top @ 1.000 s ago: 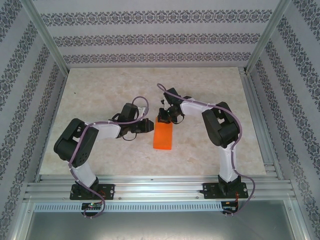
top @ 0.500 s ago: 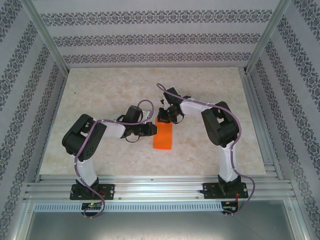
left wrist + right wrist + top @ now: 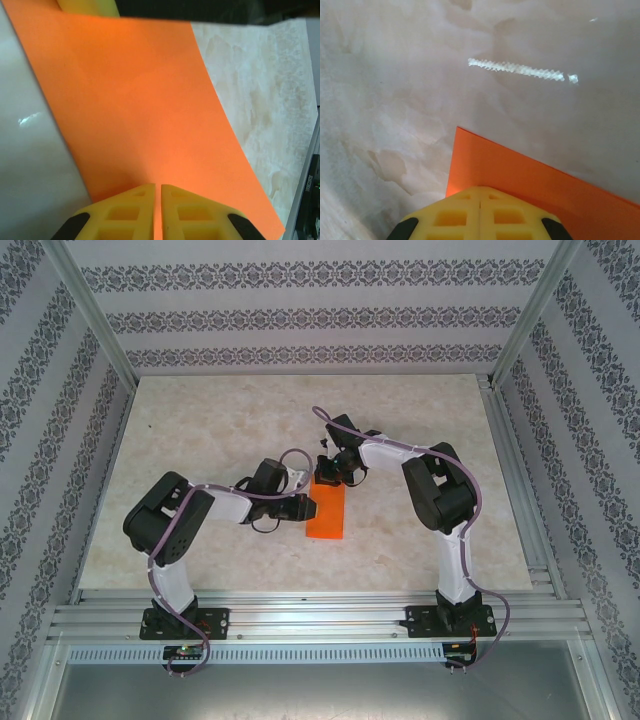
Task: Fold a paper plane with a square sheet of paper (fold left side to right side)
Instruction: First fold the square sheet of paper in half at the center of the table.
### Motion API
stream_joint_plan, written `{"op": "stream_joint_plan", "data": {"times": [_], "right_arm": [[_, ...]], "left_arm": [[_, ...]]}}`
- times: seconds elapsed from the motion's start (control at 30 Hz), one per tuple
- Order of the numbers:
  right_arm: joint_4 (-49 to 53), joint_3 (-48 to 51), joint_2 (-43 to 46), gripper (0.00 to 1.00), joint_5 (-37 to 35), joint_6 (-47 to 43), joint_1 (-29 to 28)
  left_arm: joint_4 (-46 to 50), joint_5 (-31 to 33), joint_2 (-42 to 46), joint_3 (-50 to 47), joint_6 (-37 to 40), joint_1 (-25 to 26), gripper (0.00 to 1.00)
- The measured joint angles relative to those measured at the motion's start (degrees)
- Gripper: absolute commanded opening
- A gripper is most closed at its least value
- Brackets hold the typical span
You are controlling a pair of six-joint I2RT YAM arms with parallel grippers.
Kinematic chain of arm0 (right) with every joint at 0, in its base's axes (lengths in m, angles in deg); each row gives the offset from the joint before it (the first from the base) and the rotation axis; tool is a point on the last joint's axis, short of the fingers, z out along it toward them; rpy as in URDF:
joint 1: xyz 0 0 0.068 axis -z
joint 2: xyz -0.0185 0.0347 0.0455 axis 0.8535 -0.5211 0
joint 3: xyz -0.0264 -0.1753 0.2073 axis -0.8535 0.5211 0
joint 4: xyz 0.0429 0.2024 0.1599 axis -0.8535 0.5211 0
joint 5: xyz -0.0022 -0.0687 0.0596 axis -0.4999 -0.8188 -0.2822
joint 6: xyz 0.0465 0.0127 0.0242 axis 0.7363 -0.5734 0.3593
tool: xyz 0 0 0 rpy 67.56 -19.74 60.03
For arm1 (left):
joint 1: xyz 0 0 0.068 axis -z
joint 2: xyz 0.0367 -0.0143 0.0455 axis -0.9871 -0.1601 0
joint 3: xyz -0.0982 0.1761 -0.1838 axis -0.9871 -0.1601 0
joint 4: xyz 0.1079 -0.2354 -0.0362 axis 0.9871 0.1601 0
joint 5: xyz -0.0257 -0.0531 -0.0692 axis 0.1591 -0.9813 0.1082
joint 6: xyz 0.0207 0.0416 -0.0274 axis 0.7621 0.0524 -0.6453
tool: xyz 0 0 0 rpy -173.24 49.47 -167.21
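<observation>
Lying flat: square sheet of paper [image 3: 328,515], narrow orange rectangle | left tool [image 3: 158,189] slightly open | right tool [image 3: 480,191] closed

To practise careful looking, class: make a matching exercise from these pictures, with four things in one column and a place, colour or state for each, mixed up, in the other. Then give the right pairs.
Things
1. paper
2. left gripper
3. right gripper
4. table

Descriptions
A. slightly open, at the left side of the paper
B. pale and marbled
C. bright orange, lying flat
D. shut, at the far end of the paper

Right pairs: 1-C, 2-A, 3-D, 4-B
</observation>
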Motion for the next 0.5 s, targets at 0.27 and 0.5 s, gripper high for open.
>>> {"op": "stream_joint_plan", "data": {"times": [0.27, 0.5], "right_arm": [[0.76, -0.55, -0.17, 0.01, -0.44, -0.79, 0.00], [1.31, -0.92, -0.28, 0.01, -0.94, -1.05, -0.09]], "left_arm": [[-3.96, 0.02, 1.77, -3.93, 0.20, 0.44, 0.11], [-1.05, 1.09, 4.85, -6.12, 2.45, 2.86, 0.11]]}}
